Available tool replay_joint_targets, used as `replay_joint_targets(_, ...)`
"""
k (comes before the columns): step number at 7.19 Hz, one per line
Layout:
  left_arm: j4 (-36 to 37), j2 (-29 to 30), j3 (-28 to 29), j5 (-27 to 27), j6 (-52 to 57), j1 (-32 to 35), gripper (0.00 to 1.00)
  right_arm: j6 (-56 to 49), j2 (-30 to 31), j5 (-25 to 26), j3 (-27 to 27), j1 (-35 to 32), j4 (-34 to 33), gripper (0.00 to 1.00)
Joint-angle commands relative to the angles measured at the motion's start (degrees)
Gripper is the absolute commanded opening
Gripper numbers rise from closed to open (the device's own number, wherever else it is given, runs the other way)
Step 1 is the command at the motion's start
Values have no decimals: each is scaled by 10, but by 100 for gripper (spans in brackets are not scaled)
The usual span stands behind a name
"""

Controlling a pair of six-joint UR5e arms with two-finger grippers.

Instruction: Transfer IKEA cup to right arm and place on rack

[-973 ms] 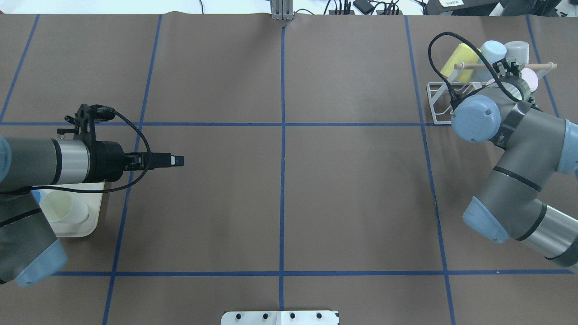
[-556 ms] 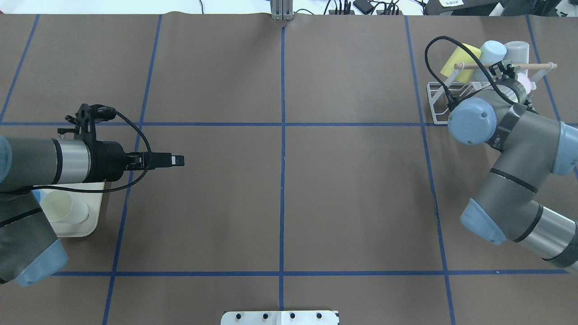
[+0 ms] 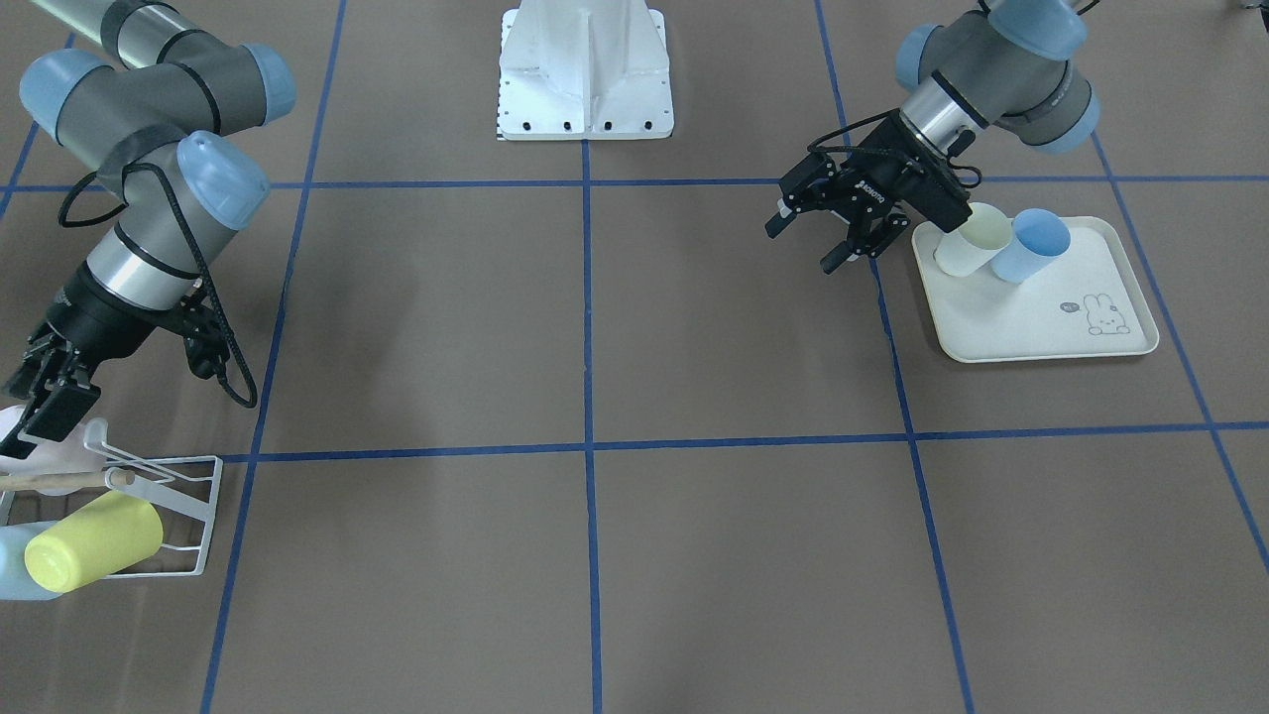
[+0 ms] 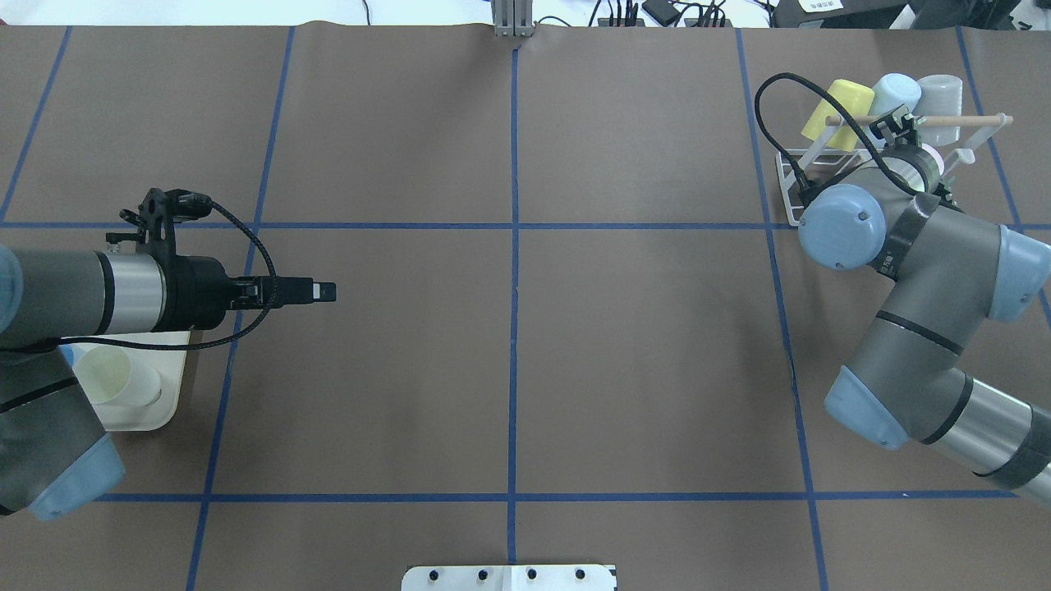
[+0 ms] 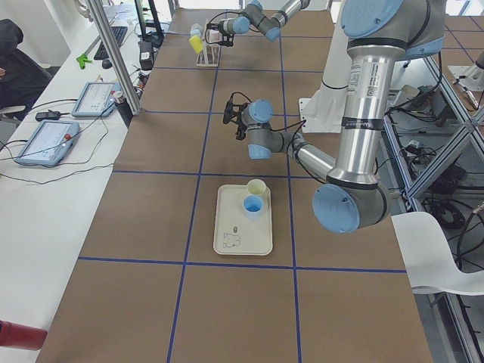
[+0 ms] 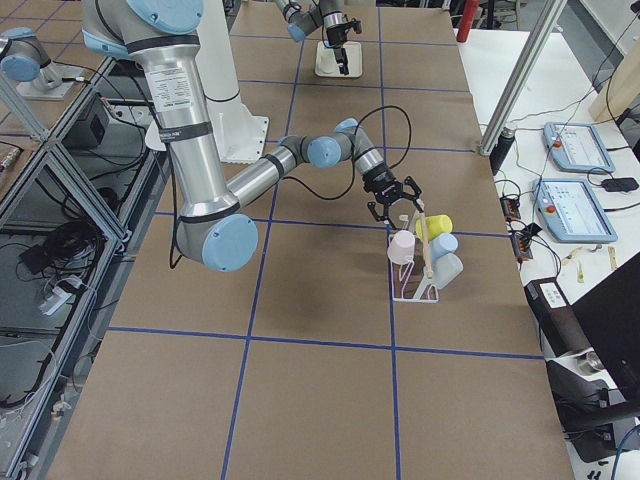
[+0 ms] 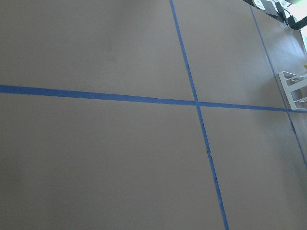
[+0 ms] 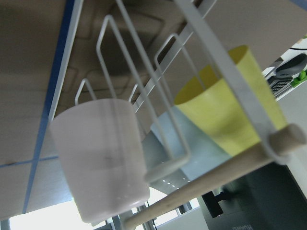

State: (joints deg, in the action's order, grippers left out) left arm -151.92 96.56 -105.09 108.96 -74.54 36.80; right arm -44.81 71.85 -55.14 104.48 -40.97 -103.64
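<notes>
Brown paper counter [image 4: 640, 345], blue tape grid. The pale pink cup [image 8: 103, 158] hangs on a prong of the rack [image 8: 144, 62], next to a yellow cup [image 8: 230, 100]; the right arm's tool [image 6: 400, 205] sits just beside it, fingers spread and empty, so the placement reads as done. The left tool [image 3: 805, 246] hovers spread and empty by the tray [image 3: 1051, 347], likely parked near the remaining cups for the next pick.

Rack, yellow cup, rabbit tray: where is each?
rack [image 8: 221, 62], right wrist view, thick wire bar.
yellow cup [image 3: 94, 540], front-facing view, side wall.
rabbit tray [image 3: 1031, 317], front-facing view, bare floor.
</notes>
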Motion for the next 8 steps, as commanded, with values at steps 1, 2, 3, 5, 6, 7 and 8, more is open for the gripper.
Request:
replay_joint_targets(1,2,-22,-10,7,5,7,100,93,-46,-81,40,3,0,92)
replay_joint_targets(2,6,-50,-26,10,45,17,100,166,-48,-111,63,17,1,94)
replay_joint_targets(3,6,-90,-34,37,99,53,100,241,-47,-119,70,43,31,98)
replay_joint_targets(5,4,-170,-32,52,229,111,100,383,-41,-159,64,77,143,99)
replay_joint_targets(6,0,-206,-32,47,268,128,100,462,-40,-171,66,95,197,99)
replay_joint_targets(7,-7,-248,-34,45,291,134,100,531,-43,-172,70,112,238,99)
replay_joint_targets(8,-22,-281,-30,44,324,150,100,584,-47,-174,72,127,258,99)
